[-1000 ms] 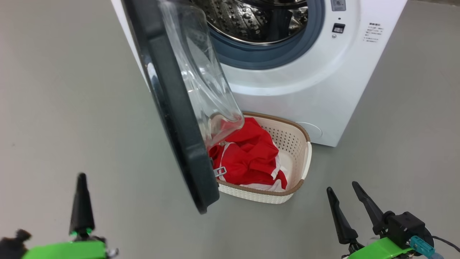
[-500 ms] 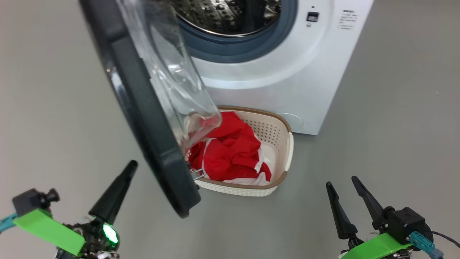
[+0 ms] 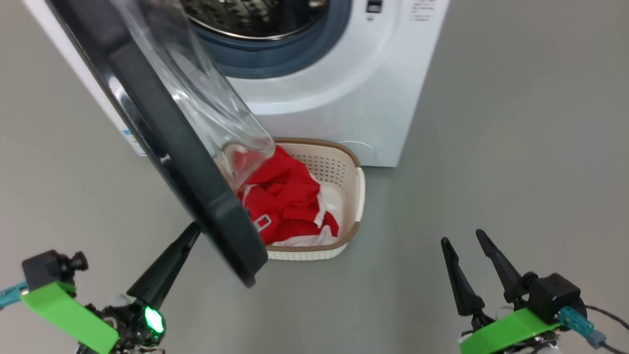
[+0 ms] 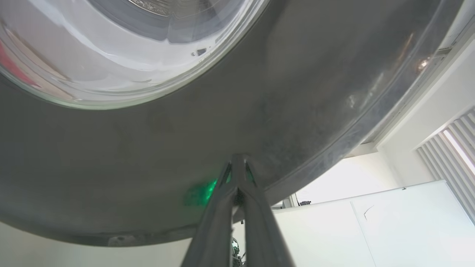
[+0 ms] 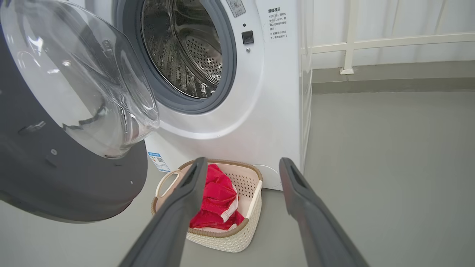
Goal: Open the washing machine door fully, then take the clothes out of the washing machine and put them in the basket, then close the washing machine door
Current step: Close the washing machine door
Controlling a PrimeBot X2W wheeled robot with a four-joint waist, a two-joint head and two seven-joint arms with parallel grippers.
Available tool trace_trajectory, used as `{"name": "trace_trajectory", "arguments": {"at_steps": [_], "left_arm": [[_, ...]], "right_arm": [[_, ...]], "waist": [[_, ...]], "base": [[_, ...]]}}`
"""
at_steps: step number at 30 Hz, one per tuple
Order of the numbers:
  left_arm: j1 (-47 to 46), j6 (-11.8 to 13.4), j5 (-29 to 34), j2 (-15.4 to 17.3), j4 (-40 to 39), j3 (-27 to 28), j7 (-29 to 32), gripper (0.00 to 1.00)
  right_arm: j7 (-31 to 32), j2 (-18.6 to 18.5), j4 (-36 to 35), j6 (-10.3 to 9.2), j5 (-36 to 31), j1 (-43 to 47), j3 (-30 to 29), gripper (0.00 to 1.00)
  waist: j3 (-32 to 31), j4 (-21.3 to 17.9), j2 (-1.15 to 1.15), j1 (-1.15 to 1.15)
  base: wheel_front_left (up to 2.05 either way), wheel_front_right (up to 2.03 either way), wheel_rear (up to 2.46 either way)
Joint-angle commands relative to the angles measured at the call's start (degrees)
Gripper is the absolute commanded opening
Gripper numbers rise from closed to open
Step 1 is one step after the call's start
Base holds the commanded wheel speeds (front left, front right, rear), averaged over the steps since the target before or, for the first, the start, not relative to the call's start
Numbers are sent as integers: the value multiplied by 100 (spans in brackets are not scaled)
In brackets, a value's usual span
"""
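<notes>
Some red clothes (image 3: 285, 201) with white trim lie in the basket (image 3: 357, 196); the left gripper (image 3: 192, 231) has its jaws closed, the right gripper (image 3: 462, 237) has its jaws wide apart, empty.

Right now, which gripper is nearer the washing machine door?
Left. The left gripper, shut, points its tips at the black outer face of the washing machine door, touching or almost. The right gripper, open, hangs over the floor beyond the basket, well clear.

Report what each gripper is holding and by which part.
Nothing is held. The left gripper is shut, its tips against the black outer rim of the washing machine door; the right gripper hangs open and empty.
</notes>
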Motion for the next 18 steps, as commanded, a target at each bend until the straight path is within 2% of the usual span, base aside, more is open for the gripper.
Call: {"name": "trace_trajectory", "arguments": {"at_steps": [1, 7, 13, 18], "left_arm": [[-274, -32, 71, -6, -227, 171, 81, 0], [-651, -32, 426, -65, -263, -2, 47, 0], [-1340, -32, 692, -92, -225, -213, -407, 0], [-1961, -32, 907, 84, -19, -423, -865, 0]], "right_arm": [[-36, 5, -162, 42, 69, -233, 131, 100], [-36, 6, -200, 42, 163, -318, 130, 100], [-36, 6, -253, 42, 325, -435, 147, 100], [-36, 6, -296, 42, 476, -549, 163, 100]], "waist": [[126, -234, 0, 0], [316, -560, 0, 0], [593, -993, 0, 0], [841, -1361, 0, 0]], "base": [[0, 0, 0], [0, 0, 0], [0, 0, 0], [0, 0, 0]]}}
